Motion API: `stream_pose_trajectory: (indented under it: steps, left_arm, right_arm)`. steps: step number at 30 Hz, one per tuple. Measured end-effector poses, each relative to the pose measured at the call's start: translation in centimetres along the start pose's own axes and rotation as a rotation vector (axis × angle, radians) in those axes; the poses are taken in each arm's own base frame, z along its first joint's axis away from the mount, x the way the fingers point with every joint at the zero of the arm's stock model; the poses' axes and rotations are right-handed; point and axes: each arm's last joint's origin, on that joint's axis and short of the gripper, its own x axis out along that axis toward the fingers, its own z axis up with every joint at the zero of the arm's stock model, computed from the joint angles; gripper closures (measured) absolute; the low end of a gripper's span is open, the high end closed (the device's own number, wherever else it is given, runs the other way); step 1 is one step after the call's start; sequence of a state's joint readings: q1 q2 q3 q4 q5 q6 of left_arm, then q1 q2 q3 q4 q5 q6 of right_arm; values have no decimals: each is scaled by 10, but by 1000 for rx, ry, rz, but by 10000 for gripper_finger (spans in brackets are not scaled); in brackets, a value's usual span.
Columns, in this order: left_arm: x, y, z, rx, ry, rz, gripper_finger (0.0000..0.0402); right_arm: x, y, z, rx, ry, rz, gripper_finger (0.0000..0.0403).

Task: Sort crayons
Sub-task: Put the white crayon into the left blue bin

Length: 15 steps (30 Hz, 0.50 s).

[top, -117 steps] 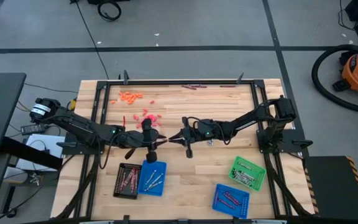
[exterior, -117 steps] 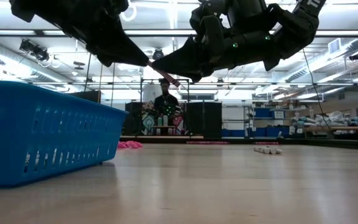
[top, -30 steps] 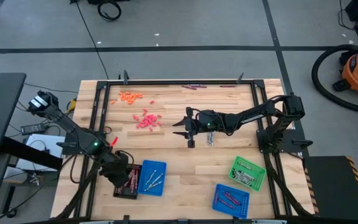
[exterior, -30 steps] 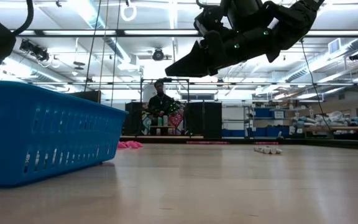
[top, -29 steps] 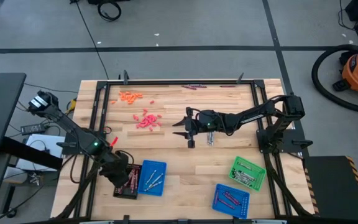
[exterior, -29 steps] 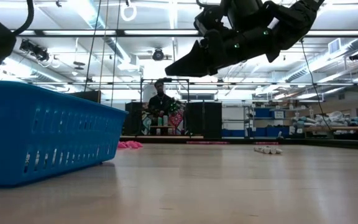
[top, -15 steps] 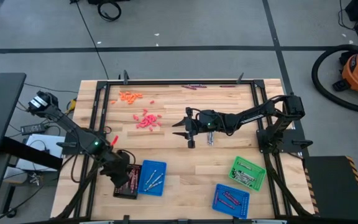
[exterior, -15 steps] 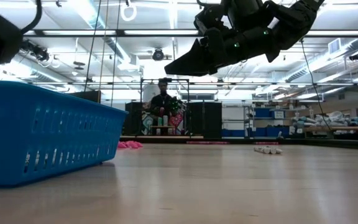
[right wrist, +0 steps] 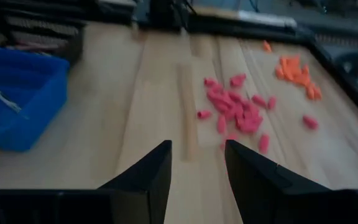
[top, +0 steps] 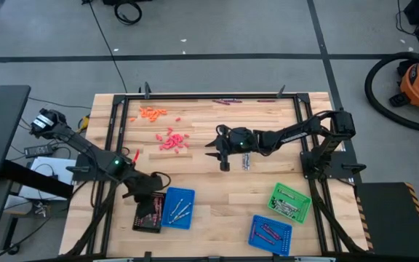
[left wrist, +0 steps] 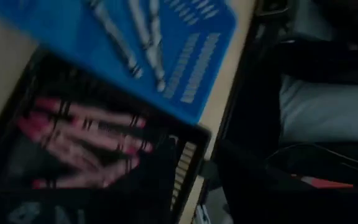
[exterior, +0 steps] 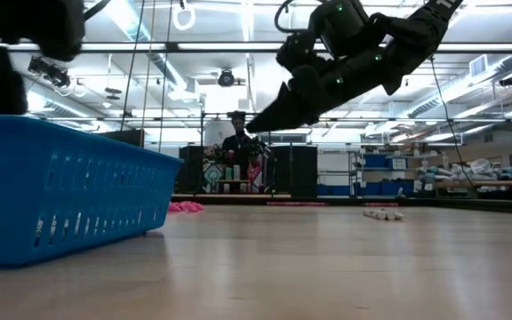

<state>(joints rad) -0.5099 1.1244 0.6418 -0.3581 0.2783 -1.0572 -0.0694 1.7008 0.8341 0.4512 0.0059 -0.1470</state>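
- While I hold both arms over the bench (top: pixel 217 200), I read the scene from its left side across.
- My left tool (top: pixel 149 191) hangs over the black tray (top: pixel 148 212), at its far rim; its wrist view looks down on red-pink crayons (left wrist: pixel 82 140) lying side by side in that tray. Its fingers stand part open, and I see nothing carried there.
- Just beside the black tray sits a blue tray (top: pixel 178 207) with silver-grey crayons (left wrist: pixel 129 37) in it.
- Loose crayons wait farther back: an orange heap (top: pixel 152 113) towards the far left corner, and a red-pink scatter (top: pixel 172 140) nearer the middle.
- My right tool (top: pixel 214 151) is in mid-bench with fingers (right wrist: pixel 143 177) apart and empty, pointing at the red-pink scatter (right wrist: pixel 238 112), which lies straight ahead with bare wood between. I judge this arm the nearer one for that pile.
- The pieces lie at mixed angles, so I would pick one at the near fringe.
- On the right, a green tray (top: pixel 290 201) and a second blue tray (top: pixel 270 234) sit well clear.
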Motion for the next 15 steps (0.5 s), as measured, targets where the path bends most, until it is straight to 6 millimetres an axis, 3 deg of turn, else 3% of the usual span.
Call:
stream_pose_trajectory:
  steps: [10, 15]
  left_arm:
    - [-5, 9, 17, 204, -114, 51, 274]
    - [-9, 15, 28, 333, -223, 149, 274]
  right_arm:
    - [-2, -3, -15, 192, 177, -76, 245]
    - [-4, -4, -8, 220, 375, -161, 245]
